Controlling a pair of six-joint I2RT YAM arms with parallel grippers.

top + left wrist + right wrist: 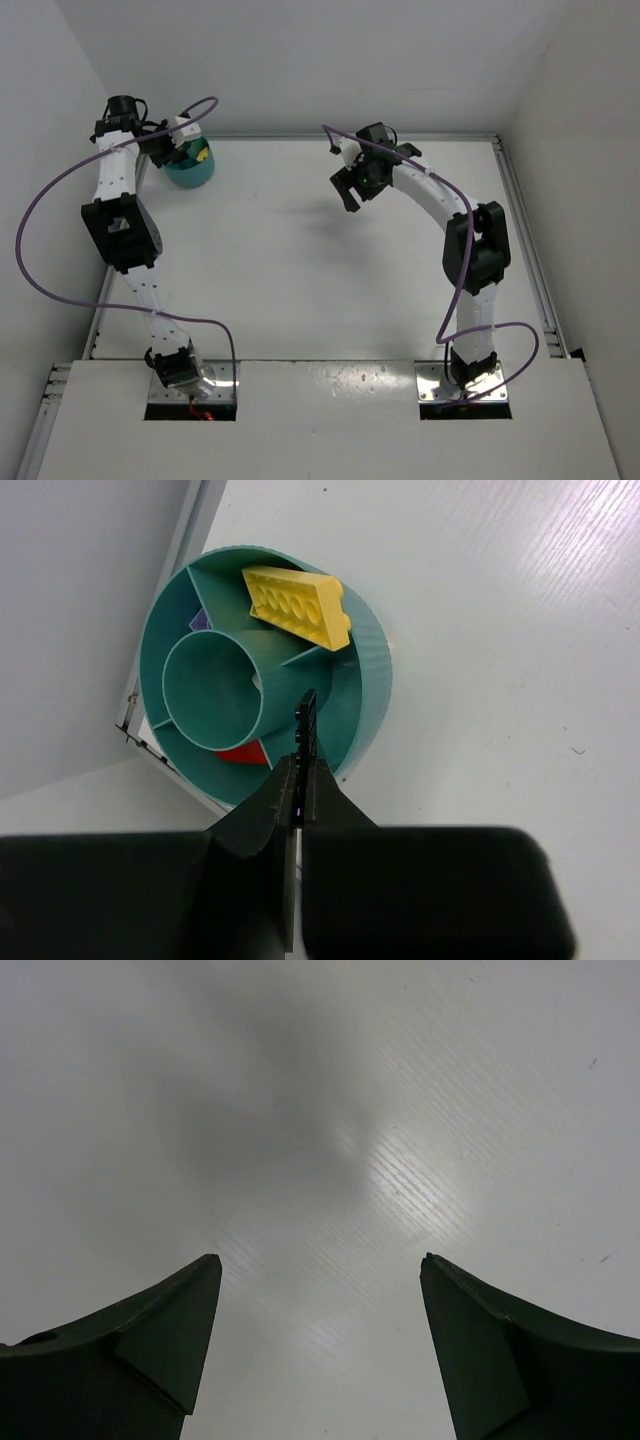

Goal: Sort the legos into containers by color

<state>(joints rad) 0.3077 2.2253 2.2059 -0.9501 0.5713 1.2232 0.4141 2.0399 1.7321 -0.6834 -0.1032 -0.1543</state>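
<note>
- Left pincer [300, 780] clenched on a thin black lego [307, 725], just above the bowl [372, 670].
- Bowl, at the worktop's [330, 1110] far left corner, holds a yellow lego [297, 606], red lego [245, 753] and purple lego [200, 622] in separate compartments.
- Right pincer [320, 1265] released, over the worktop.

No readable text, label, brand, number or sign is showing in any of the views.
</note>
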